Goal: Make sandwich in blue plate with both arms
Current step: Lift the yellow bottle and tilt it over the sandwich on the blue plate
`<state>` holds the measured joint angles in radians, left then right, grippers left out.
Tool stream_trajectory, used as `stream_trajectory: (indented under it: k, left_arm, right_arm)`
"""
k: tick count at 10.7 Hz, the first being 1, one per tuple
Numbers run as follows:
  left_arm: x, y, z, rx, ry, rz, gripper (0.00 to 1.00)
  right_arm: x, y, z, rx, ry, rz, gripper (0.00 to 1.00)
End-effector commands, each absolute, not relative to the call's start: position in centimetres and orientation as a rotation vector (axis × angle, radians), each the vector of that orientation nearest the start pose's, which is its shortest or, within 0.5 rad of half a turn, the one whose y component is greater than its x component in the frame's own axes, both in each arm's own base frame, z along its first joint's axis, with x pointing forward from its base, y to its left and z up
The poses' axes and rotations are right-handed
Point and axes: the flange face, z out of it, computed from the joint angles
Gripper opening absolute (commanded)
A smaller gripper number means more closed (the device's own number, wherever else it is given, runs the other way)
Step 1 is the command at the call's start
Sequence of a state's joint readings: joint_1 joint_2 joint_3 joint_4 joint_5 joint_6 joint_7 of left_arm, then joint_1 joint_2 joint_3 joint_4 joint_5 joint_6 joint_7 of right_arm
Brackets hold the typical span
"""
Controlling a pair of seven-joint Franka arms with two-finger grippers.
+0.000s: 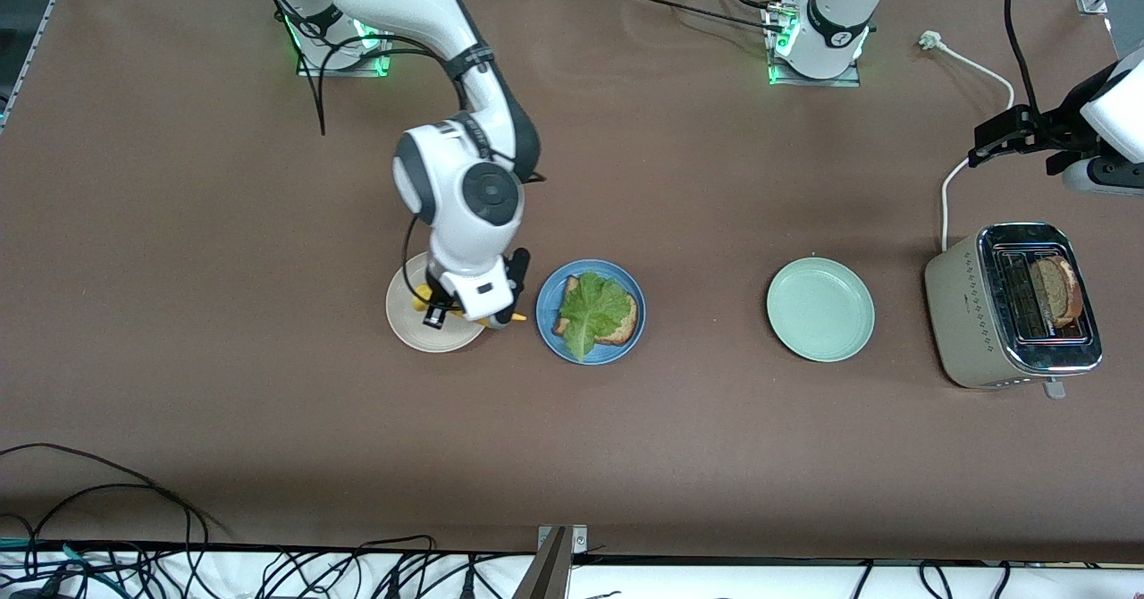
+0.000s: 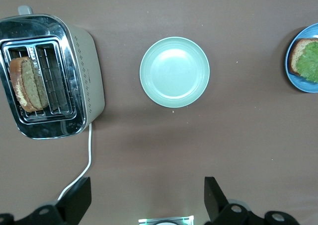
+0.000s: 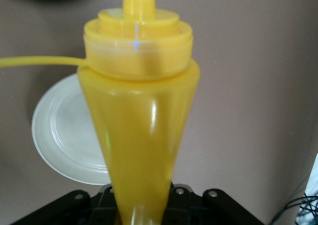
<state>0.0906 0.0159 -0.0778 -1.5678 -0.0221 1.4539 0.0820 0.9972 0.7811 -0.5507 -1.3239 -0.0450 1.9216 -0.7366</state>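
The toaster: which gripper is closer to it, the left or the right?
Left. The left gripper, open, hangs well above and behind the toaster at the left arm's end. The right gripper holds a yellow squeeze bottle over the beige plate.

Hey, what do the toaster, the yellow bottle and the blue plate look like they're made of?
Toaster: beige matte body, likely plastic or painted metal, with a mirror-shiny chrome-looking top. Yellow bottle: glossy, slightly translucent plastic, judging by its soft highlights, held in the right gripper. Blue plate: matte, glare-free; ceramic or plastic, unclear.
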Motion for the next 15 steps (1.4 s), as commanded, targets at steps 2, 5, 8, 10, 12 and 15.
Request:
stream_trajectory:
  k: [2, 5, 8, 10, 12, 15]
  left_arm:
    - [54.4, 0.5, 61.3, -3.168, 0.107, 0.205, 1.00]
    - [54.4, 0.5, 61.3, -3.168, 0.107, 0.204, 1.00]
    - [54.4, 0.5, 61.4, -3.170, 0.110, 0.200, 1.00]
    - [54.4, 0.5, 61.4, -3.170, 0.110, 0.202, 1.00]
    - [54.4, 0.5, 61.4, -3.168, 0.112, 0.200, 1.00]
    - [54.4, 0.5, 61.4, -3.168, 0.110, 0.202, 1.00]
  right_arm:
    - [59.5, 45.3, 28.1, -2.972, -2.294, 0.416, 0.00]
    - [57.7, 47.4, 24.5, -3.115, -2.307, 0.436, 0.00]
    - [55.9, 48.9, 21.8, -3.172, -2.354, 0.432, 0.00]
    - [55.1, 48.8, 20.2, -3.205, -2.375, 0.454, 0.00]
    - [53.8, 49.3, 18.6, -3.203, -2.444, 0.466, 0.00]
    - [52.9, 48.7, 18.1, -3.170, -2.501, 0.543, 0.00]
